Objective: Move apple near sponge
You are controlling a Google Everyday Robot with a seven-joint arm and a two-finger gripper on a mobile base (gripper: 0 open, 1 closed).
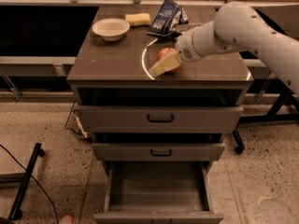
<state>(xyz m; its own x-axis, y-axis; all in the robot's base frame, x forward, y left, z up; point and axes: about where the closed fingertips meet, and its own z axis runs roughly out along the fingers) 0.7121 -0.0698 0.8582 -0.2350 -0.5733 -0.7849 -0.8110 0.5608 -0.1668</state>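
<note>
The red-orange apple (165, 54) is near the front middle of the grey cabinet top (117, 55). My gripper (162, 63) reaches in from the right on the white arm and is still open around the apple, with one cream finger (161, 67) across its front. The pale yellow sponge (138, 19) lies at the back of the top, left of the apple and well apart from it. The gripper's far finger is hidden behind the apple.
A white bowl (110, 29) stands at the back left, next to the sponge. A dark blue-and-white snack bag (166, 17) lies at the back, right of the sponge. The bottom drawer (156, 190) stands pulled out. A black stand leg (25, 181) is on the floor at the left.
</note>
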